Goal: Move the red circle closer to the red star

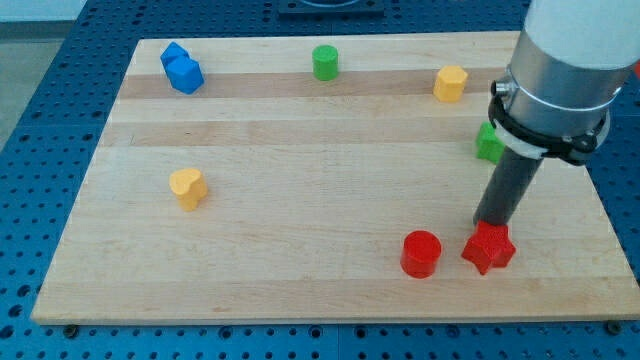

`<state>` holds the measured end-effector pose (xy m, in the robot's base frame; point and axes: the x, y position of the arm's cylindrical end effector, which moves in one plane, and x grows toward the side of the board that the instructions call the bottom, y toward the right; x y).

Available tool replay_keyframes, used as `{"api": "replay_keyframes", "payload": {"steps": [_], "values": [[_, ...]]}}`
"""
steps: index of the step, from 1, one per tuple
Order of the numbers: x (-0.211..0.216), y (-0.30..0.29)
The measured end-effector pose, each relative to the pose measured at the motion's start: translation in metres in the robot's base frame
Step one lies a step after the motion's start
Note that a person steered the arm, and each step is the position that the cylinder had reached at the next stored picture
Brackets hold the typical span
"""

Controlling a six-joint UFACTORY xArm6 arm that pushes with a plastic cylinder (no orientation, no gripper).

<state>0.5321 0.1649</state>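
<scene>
Red circle [421, 253] stands upright just beside the red star [489, 248], at its 9 o'clock; the tip [489, 226] sits at the star's 12. No pincer on this arm, so its state can't be told.

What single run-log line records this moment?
tip: touching top of red star block | red circle block: just left of star, small gap | wooden board: six other blocks far
</scene>
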Motion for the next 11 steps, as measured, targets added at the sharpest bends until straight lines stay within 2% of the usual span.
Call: {"api": "replay_keyframes", "payload": {"steps": [1, 2, 4, 5, 6, 9, 11], "values": [[-0.002, -0.001], [-0.015, -0.045], [0.010, -0.133], [0.036, -0.131], [0.045, -0.128], [0.040, -0.127], [0.040, -0.063]]}}
